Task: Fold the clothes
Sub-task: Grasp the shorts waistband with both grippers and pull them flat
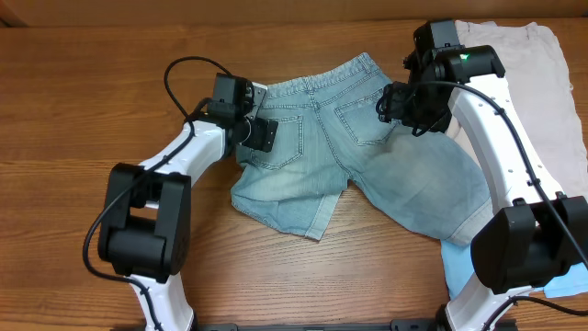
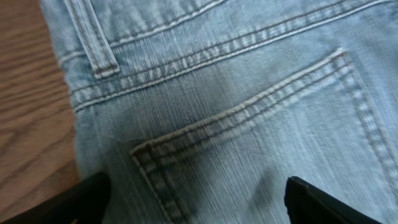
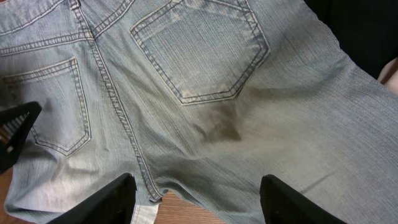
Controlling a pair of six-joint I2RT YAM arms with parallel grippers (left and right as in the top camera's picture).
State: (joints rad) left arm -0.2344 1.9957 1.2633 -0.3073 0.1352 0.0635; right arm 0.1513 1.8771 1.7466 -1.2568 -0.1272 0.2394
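Note:
The faded light-blue denim shorts (image 1: 367, 170) lie spread flat, back pockets up, waistband toward the far edge. My left gripper (image 1: 260, 134) is open just above the left back pocket (image 2: 249, 155), near the shorts' left side edge. My right gripper (image 1: 393, 103) is part open and hovers over the right back pocket (image 3: 199, 53), its fingers apart above the crotch seam (image 3: 200, 199). Neither gripper holds any cloth. Beige shorts (image 1: 533, 83) lie at the far right under the right arm. A sky-blue garment (image 1: 457, 267) peeks out at the near right. The black garment shows only in the right wrist view (image 3: 367, 31).
The wooden table (image 1: 73, 110) extends left and in front of the shorts. The left arm's base (image 1: 206, 326) stands near the front left, the right arm's base (image 1: 519, 248) near the front right, over the sky-blue garment.

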